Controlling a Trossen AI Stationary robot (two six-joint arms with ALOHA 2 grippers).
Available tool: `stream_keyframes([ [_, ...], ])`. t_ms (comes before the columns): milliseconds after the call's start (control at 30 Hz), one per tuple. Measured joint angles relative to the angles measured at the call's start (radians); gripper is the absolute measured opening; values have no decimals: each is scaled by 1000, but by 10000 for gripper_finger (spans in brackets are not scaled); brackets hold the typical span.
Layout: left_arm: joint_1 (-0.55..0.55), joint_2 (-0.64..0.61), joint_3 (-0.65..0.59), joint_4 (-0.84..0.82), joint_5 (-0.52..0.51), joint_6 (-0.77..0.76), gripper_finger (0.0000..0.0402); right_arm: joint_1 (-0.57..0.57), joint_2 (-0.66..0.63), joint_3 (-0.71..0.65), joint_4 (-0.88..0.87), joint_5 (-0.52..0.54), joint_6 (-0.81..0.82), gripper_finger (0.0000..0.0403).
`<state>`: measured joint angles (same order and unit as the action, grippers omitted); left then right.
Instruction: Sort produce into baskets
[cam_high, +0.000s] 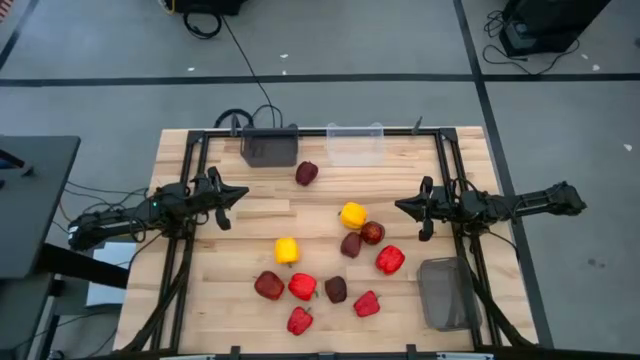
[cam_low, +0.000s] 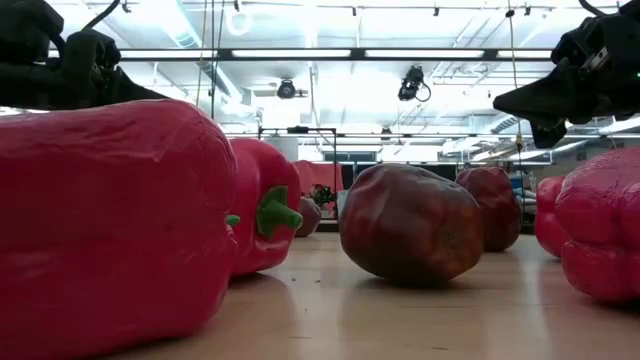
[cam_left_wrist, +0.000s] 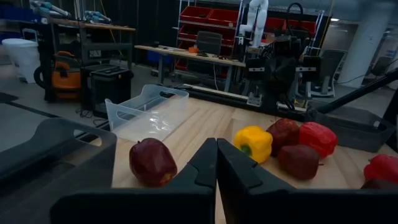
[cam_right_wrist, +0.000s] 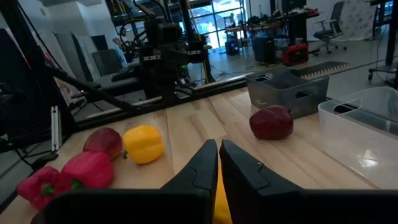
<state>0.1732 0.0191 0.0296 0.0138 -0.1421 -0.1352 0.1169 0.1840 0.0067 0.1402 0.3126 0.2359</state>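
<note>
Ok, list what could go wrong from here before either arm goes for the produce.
1. The maroon fruits and red pepper crowd together mid-table, so a hand reaching one may knock its neighbours.
2. The lone maroon fruit near the dark grey bin is round and could roll if nudged.
3. The left hand and right hand, both shut, face each other; reaching for the middle together risks a clash.

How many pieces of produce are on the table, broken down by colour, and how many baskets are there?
Red bell peppers: 4
Yellow bell peppers: 2
Dark maroon apples: 5
Produce total: 11, all loose on the table, none in a basket.
Baskets: 3, namely the dark grey bin, the clear plastic bin and the grey mesh bin.
Total: 14 things.
</note>
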Motion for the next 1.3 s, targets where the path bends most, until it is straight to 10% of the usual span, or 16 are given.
stream_keyframes([
  [733, 1, 0, 0, 121, 0, 0, 12, -3, 0, 0, 368, 172, -147, 34],
  [1000, 2, 12, 0, 117, -104, -36, 21, -4, 1, 0, 334, 181, -92, 47],
  [1300, 3, 177, 0, 249, -262, -11, 121, -29, 59, 59, 18, 190, 40, 141],
])
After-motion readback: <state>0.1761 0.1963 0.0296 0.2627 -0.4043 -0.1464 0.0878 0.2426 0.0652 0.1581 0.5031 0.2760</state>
